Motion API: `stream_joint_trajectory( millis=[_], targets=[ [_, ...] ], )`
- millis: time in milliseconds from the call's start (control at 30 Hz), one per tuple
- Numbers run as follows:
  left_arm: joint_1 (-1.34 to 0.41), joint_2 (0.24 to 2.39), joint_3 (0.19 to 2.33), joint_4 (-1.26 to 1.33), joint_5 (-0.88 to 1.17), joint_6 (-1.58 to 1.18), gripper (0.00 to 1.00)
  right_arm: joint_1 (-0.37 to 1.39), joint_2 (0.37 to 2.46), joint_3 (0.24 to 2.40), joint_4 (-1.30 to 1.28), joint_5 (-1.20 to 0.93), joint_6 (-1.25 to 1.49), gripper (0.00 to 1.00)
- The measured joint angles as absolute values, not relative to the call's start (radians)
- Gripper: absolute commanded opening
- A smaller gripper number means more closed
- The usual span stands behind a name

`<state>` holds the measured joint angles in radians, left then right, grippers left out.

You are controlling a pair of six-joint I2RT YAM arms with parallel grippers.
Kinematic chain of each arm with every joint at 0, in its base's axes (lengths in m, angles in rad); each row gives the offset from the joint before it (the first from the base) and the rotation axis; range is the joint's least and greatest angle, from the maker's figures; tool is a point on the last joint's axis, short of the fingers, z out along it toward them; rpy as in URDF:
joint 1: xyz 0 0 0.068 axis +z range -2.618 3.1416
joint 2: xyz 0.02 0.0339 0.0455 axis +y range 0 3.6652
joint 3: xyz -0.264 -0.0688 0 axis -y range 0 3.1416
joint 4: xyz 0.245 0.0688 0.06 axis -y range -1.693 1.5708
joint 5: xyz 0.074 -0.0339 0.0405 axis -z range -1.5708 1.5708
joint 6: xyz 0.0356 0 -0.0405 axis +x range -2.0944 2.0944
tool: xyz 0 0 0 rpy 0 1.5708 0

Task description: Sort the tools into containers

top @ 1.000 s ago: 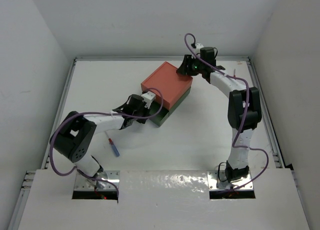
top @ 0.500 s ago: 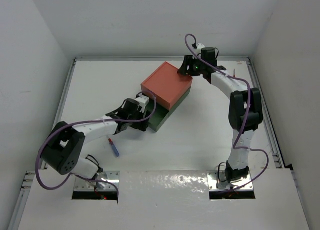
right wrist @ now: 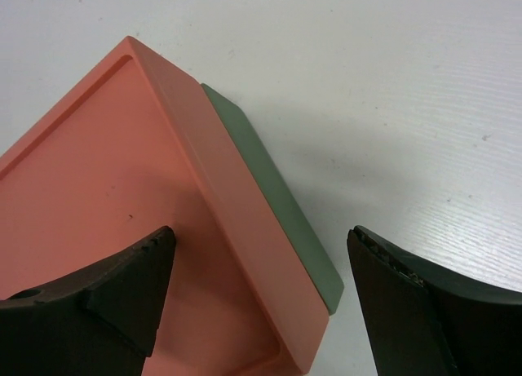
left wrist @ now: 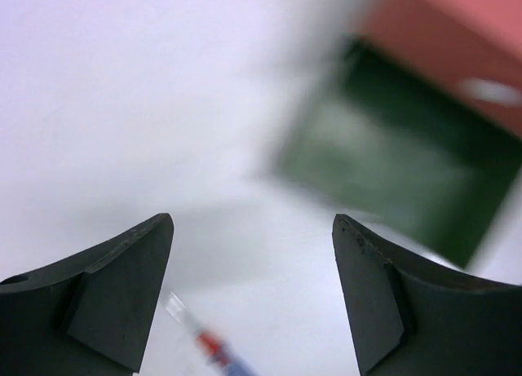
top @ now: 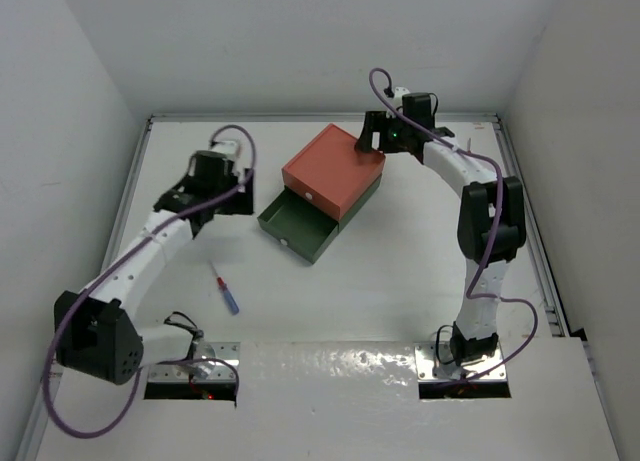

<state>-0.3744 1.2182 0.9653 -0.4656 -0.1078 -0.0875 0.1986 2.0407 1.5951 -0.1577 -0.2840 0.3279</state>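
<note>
On the white worktop, toward the far edge and a little right of the middle: the salmon-red drawer box, stacked on top, its own drawer pushed in. Beneath it, drawn out toward the near-left corner: the dark green drawer (no tool made out inside from above). Set at the stack's far corner: the right gripper, jaws spread wide astride the red box's corner, clamping nothing. Hanging over bare worktop left of the drawer, toward the left edge: the left gripper, fingers parted and empty. Lying toward the near-left corner, well apart from the drawer: one blue-and-red screwdriver, not the only tool in view: another's thin reddish shaft shows behind the right arm.

Judged as the step in hand: drawer ready, fetching a tool now due. Next, most likely: bring the left gripper down toward the near edge, line the jaws across the thin handle, close, lift, carry over to the green drawer.
</note>
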Motion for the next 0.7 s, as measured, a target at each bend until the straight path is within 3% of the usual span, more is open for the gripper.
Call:
stream_joint_trajectory(
  millis=[167,367,700],
  targets=[
    [-0.107,1.324,1.024,-0.671,-0.082,-0.107,0.68,0.199,2.041,1.637,-0.231,-0.259,0.305,0.88],
    [-0.191,1.359,0.920,-0.878,-0.009,-0.202,0.67,0.199,2.038,1.657,-0.264,-0.238,0.286,0.89],
    [-0.251,1.351,0.689,-0.928,0.009,-0.322,0.64,0.199,1.956,1.547,-0.275,-0.205,0.271,0.89]
  ],
)
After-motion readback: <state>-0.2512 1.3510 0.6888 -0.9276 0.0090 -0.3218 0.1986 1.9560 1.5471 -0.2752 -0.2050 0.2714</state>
